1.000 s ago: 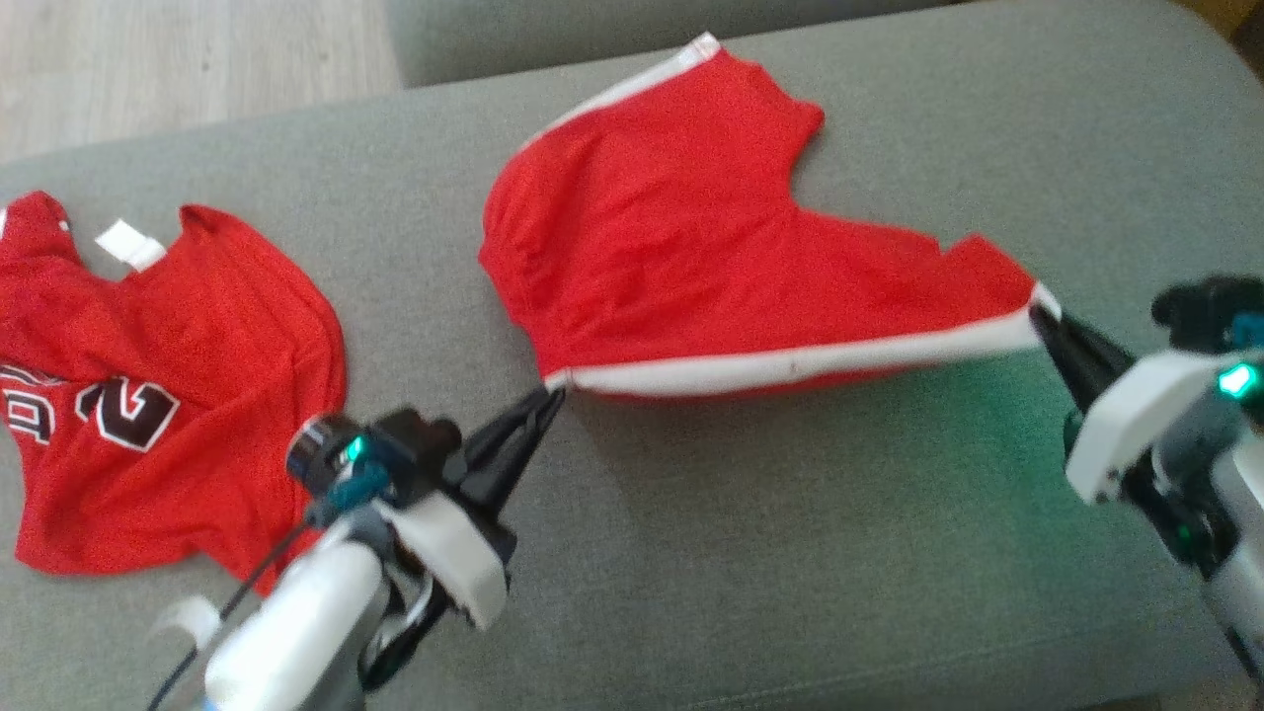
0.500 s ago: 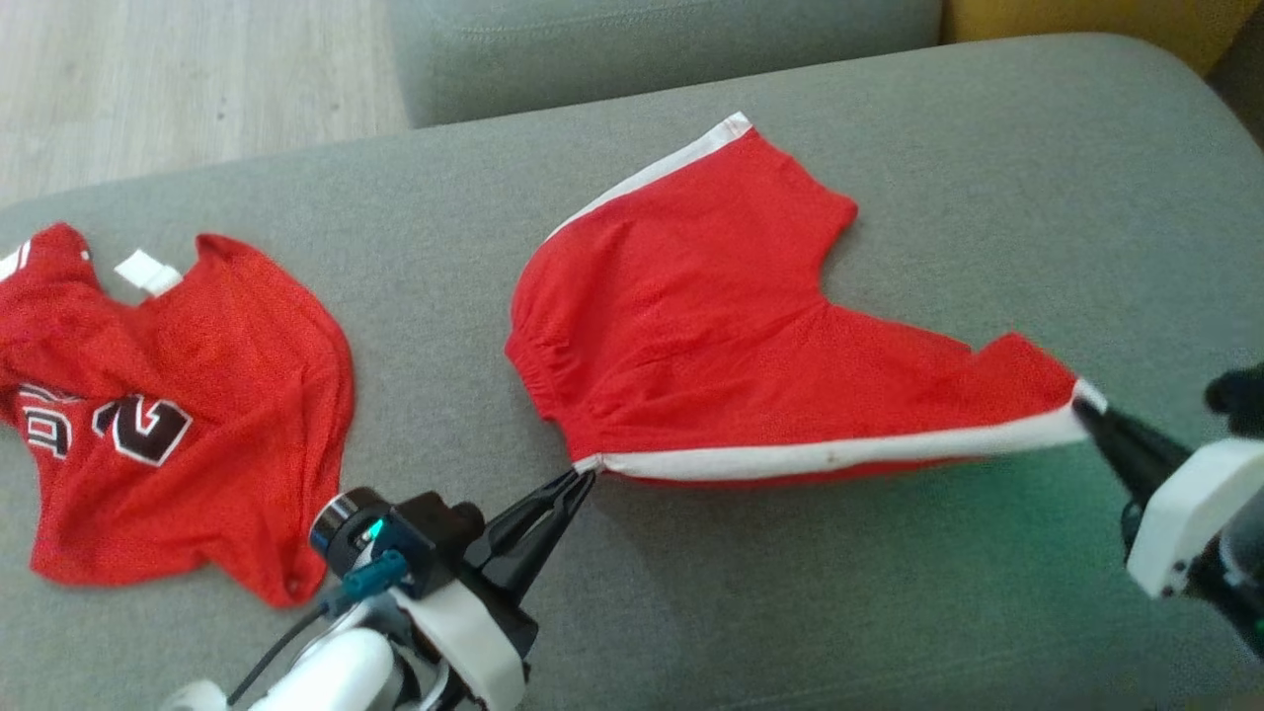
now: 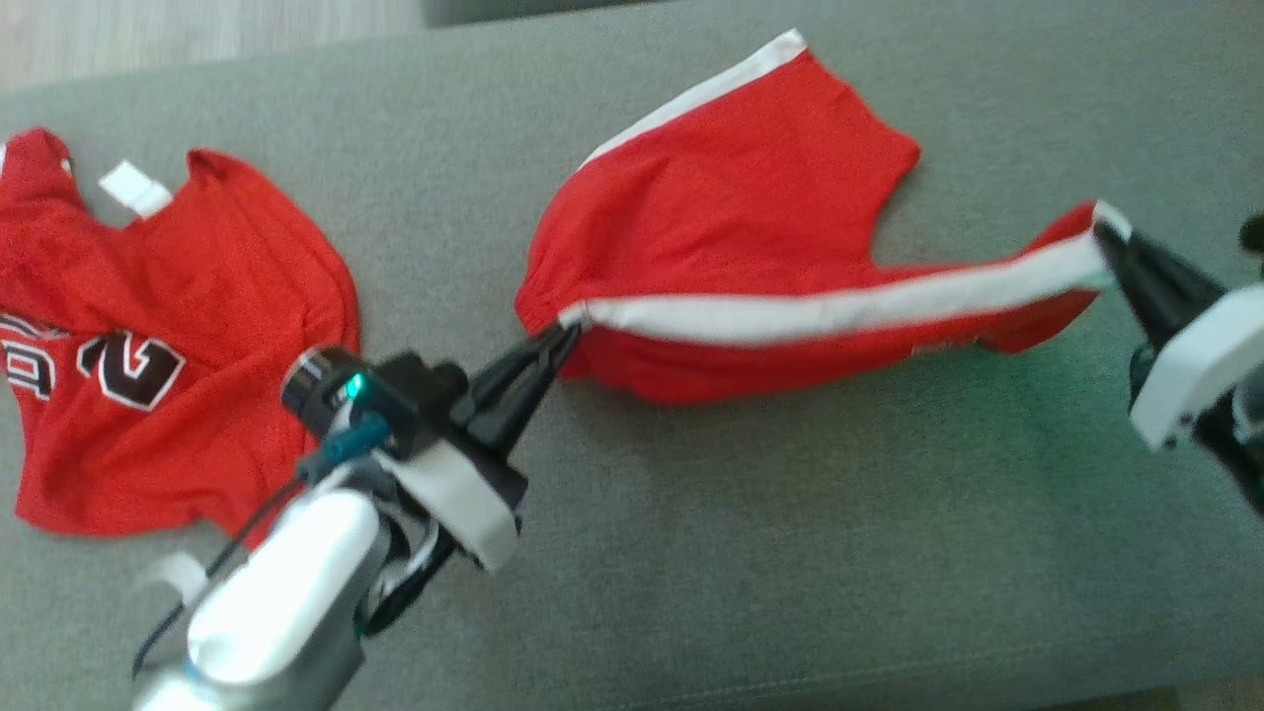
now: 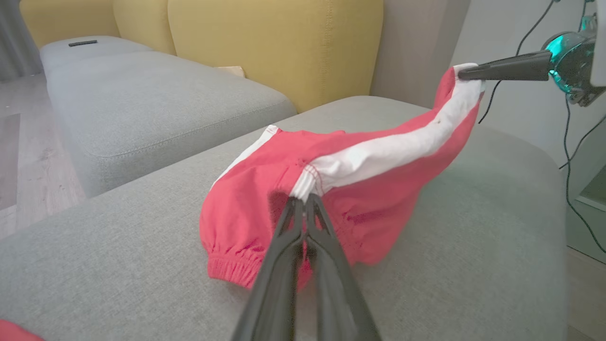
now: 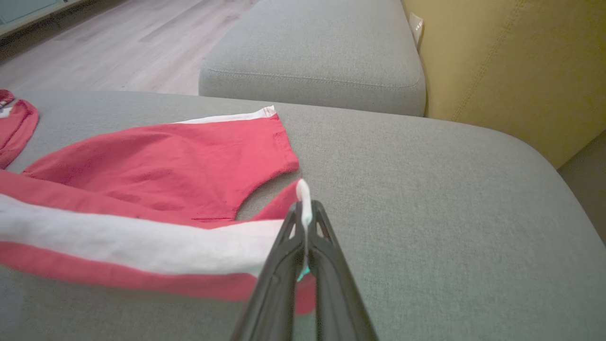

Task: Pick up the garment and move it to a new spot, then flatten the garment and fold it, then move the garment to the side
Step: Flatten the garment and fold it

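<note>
The garment (image 3: 750, 217) is a pair of red shorts with white side stripes, spread on the grey sofa seat (image 3: 790, 553). My left gripper (image 3: 565, 336) is shut on the waistband end of the near white stripe. My right gripper (image 3: 1104, 237) is shut on the leg-hem end of the same stripe. The stripe is stretched between them and lifted off the seat, with red cloth hanging under it. In the left wrist view the garment (image 4: 369, 166) rises from my left gripper (image 4: 303, 201) up to my right gripper (image 4: 466, 73). In the right wrist view my right gripper (image 5: 304, 208) pinches the garment's (image 5: 156, 161) white hem.
A red jersey (image 3: 168, 336) with a black number and a white label lies on the seat to the left. Yellow back cushions (image 4: 274, 42) stand behind. A second grey seat (image 5: 312, 52) and wood floor (image 5: 118, 52) lie beyond the far edge.
Both grippers have moved the striped near edge only a little, and the right one has raised its end slightly. The head camera has shifted too.
</note>
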You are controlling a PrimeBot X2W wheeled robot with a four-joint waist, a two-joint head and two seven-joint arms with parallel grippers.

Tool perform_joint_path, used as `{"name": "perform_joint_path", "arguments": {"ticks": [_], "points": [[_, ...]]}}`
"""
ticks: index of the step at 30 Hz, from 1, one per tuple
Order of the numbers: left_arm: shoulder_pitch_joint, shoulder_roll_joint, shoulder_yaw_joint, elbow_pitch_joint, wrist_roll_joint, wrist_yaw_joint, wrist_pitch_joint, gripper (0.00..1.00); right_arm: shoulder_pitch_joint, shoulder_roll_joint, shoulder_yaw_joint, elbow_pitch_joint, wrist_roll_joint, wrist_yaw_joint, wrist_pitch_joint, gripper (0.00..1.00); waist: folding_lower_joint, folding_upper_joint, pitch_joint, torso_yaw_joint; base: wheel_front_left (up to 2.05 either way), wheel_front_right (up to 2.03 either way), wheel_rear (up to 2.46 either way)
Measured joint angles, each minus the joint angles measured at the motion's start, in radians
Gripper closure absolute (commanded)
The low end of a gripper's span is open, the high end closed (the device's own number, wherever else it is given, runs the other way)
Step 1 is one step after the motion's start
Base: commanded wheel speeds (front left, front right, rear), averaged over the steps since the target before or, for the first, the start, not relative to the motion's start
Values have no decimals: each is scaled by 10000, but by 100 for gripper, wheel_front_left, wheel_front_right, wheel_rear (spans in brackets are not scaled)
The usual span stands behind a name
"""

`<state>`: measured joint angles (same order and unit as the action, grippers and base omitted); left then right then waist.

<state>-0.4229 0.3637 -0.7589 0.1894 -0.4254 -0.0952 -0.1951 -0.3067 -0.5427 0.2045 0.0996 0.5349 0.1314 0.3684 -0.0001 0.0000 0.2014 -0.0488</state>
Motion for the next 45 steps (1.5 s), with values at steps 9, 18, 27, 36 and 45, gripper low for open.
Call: {"name": "perform_joint_path", "arguments": {"ticks": [9, 18, 27, 36, 45], "points": [[-1453, -366, 222, 660, -2, -15, 84, 100, -2512, 38, 585, 1172, -462, 0, -362, 100, 0, 0, 975, 349, 0, 0, 0], [-2453, -1078, 263, 1684, -13, -15, -46, 100, -5656, 52, 1975, 3175, -715, 0, -897, 100, 1, 0, 1977, 1006, 0, 0, 0], [-2862, -1760, 257, 2523, -88, -50, -428, 100, -7409, 44, 3461, 5396, -802, 0, -1503, 100, 1, -1, 2707, 1752, 0, 0, 0], [-3684, -2284, 339, 3208, -86, -117, -545, 100, -8928, 58, 4209, 7122, -497, 0, -2228, 100, 2, -1, 3360, 2138, 0, 0, 0], [-3701, -2412, 731, 3860, 4, -104, -591, 0, -9146, 385, 4709, 8096, -63, 0, -3363, 0, 2, 0, 3074, 1950, 0, 0, 0]]}}
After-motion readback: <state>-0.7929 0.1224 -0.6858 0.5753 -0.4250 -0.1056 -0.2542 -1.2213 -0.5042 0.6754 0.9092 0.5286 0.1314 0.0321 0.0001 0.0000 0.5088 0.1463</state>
